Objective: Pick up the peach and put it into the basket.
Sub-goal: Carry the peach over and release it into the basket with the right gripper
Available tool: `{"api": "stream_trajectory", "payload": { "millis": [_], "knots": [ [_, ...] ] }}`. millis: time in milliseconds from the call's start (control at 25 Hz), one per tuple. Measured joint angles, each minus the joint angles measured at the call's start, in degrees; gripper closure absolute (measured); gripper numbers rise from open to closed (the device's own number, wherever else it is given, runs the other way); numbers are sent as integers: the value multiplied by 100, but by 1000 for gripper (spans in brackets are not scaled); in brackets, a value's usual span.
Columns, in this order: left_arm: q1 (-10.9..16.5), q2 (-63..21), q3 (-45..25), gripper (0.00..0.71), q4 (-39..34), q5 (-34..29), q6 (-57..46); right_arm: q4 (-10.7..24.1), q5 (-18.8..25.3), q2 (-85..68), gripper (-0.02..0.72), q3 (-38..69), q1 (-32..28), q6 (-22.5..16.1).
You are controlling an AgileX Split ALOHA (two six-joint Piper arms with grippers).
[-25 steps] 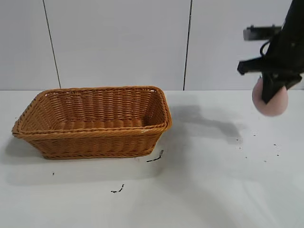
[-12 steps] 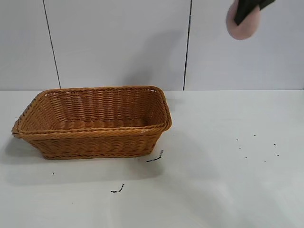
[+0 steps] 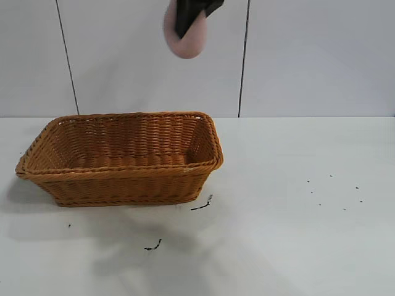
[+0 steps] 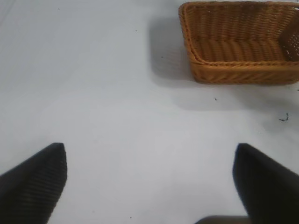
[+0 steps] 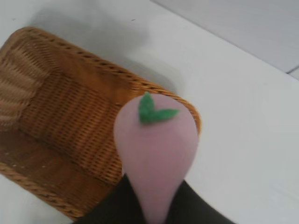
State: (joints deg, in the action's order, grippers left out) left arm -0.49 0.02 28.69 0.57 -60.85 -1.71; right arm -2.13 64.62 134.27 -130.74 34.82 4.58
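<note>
The pale pink peach (image 3: 187, 42) hangs high in the air, above the right part of the wicker basket (image 3: 117, 182). My right gripper (image 3: 189, 17) is shut on the peach, its black fingers pinching it from above at the top edge of the exterior view. In the right wrist view the peach (image 5: 156, 149), with a green leaf on its end, is squeezed between the dark fingers (image 5: 112, 205) over the basket's rim (image 5: 140, 88). My left gripper (image 4: 149, 161) is open over bare table, with the basket (image 4: 243, 70) farther off. The basket is empty.
The white table (image 3: 296, 203) carries small black specks to the right (image 3: 333, 192) and dark scraps in front of the basket (image 3: 202, 205). A pale panelled wall stands behind.
My right gripper has carried the peach up from the right side of the table and then leftward, to a spot above the basket. The basket has not moved.
</note>
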Motion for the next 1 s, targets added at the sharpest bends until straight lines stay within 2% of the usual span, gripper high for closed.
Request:
{"api": "stream_trajectory", "payload": {
  "millis": [320, 400, 440, 480, 520, 600, 640, 760, 1000],
  "knots": [
    [0, 0, 0, 17, 0, 0, 0, -160, -321, 946, 712, 27, 0, 0],
    [0, 0, 0, 17, 0, 0, 0, -159, -317, 965, 681, 27, 0, 0],
    [0, 0, 0, 17, 0, 0, 0, -159, -317, 965, 620, 27, 0, 0],
    [0, 0, 0, 17, 0, 0, 0, -159, -311, 952, 526, 27, 0, 0],
    [0, 0, 0, 17, 0, 0, 0, -166, -285, 941, 426, 27, 0, 0],
    [0, 0, 0, 17, 0, 0, 0, -166, -144, 915, 179, 16, 0, 41],
    [0, 0, 0, 17, 0, 0, 0, -171, -99, 884, 110, 16, 0, 77],
    [0, 0, 0, 17, 0, 0, 0, -144, 0, 708, 32, -3, 0, 171],
    [0, 0, 0, 17, 0, 0, 0, 3, 121, 37, 15, -17, -55, 107]
  ]
}}
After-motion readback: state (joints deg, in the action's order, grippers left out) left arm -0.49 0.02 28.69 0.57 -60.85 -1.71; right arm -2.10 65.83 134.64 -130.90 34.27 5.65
